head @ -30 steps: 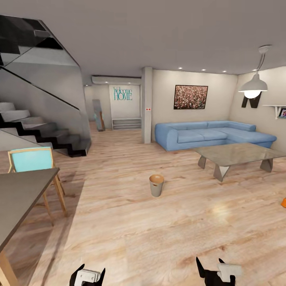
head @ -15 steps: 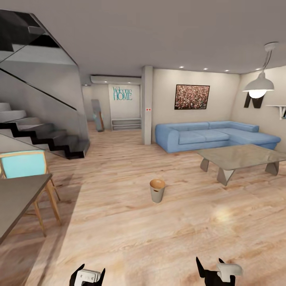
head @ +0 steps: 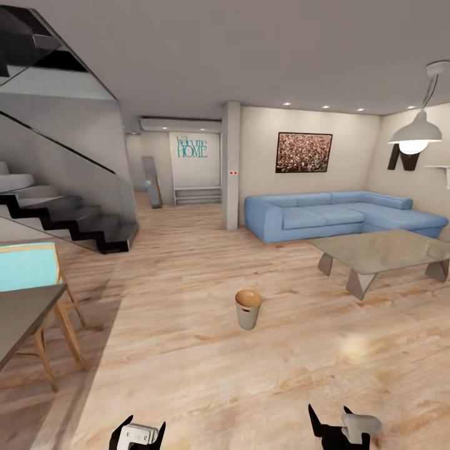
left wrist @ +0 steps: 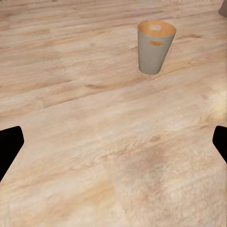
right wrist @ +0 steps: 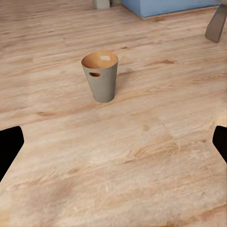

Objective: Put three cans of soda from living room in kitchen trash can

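- The bin (head: pixel 248 309) I see stands upright on the plank floor (head: pixel 187 350) of the living room, well apart from me.
- Grey outside, brown inside, tapered, with a slot handle (right wrist: pixel 94 74) near its rim.

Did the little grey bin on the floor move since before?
No. The bin sits lower in the head view, but the coffee table and sofa shifted too. It keeps its place beside them, so the camera moved.
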{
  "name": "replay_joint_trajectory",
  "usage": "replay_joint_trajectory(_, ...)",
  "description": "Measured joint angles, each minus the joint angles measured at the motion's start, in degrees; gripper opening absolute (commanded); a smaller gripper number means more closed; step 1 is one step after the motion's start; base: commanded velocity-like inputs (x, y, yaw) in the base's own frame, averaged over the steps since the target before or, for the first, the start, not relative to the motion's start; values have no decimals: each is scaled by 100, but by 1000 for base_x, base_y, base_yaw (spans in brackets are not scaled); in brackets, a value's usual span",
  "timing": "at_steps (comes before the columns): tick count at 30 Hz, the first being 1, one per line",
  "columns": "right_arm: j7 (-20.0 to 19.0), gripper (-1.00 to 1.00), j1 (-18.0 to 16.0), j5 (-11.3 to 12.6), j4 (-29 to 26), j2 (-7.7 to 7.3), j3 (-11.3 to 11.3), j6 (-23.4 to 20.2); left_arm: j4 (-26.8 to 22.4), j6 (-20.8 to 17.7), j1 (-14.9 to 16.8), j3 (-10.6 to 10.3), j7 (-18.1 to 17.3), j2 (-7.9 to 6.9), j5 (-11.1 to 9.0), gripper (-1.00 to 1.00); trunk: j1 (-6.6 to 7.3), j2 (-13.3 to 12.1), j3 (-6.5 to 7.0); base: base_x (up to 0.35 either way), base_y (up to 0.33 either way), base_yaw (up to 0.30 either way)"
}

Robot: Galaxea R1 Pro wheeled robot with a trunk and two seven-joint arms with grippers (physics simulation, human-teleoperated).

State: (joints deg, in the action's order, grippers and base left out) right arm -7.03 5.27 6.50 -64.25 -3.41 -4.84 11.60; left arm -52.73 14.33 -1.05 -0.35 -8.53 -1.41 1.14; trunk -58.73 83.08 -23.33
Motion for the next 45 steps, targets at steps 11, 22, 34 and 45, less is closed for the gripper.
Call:
replay_joint_trajectory(11, -2, 100, 0, -3, 0, 7, 18, 0, 0, 0, 1, 0, 0, 0, 0, 100, 0, 0, 0, 314, -100, 0)
replay_joint_trajectory(22, 0, 100, 0, -8, 0, -1, 19, 0, 0, 0, 0, 0, 0, 0, -8, 100, 0, 0, 0, 308, -115, 0)
replay_joint_trajectory(34, -1, 100, 0, -9, 0, 20, 37, 0, -1, 2, 1, 0, 0, 0, -9, 100, 0, 0, 5, 307, -115, 41)
replay_joint_trajectory(45, 0, 100, 0, -9, 0, 0, 139, 0, -5, 1, 2, 0, 0, 0, -12, 100, 0, 0, 17, 307, -116, 98)
